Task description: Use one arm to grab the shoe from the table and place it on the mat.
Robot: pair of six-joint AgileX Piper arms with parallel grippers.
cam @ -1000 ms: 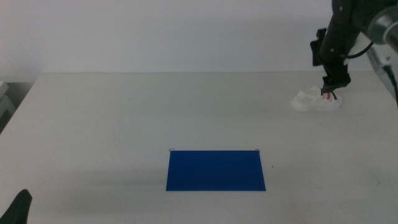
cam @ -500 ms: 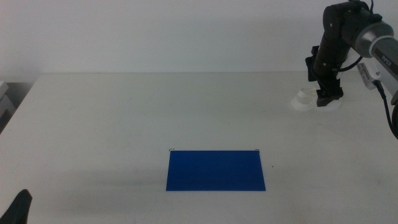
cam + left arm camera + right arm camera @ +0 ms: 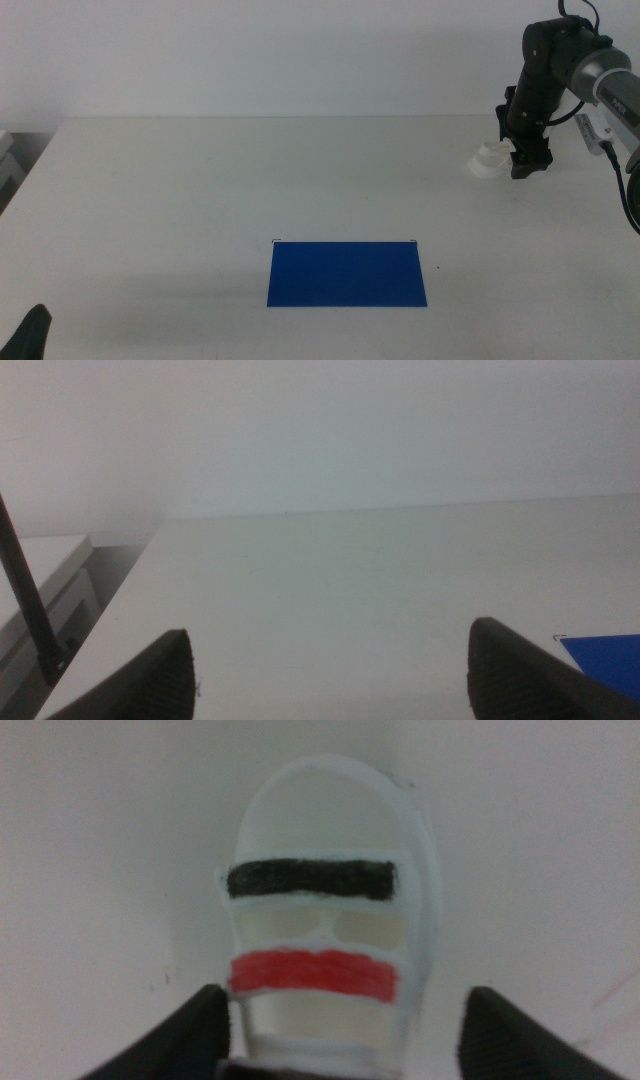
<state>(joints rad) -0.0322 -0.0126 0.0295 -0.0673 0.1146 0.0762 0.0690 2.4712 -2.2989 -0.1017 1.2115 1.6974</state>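
Middle view: right gripper (image 3: 530, 165), jaws wide, straddles the small white strapped shoe (image 3: 492, 160) at two o'clock on the off-white worktop (image 3: 200, 200); grasp and the flat deep blue mat (image 3: 347, 273) remain.

Plain white wall (image 3: 280, 55) behind; white cabinet (image 3: 45, 575) alongside.

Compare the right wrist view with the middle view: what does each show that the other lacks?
Only the right wrist view shows the shoe's black strap and red strap, with the open right gripper straddling the shoe's middle. Only the middle view shows the mat, well apart from the shoe, the right arm and the waiting left gripper at the bottom-left corner. Both show the shoe on the table.
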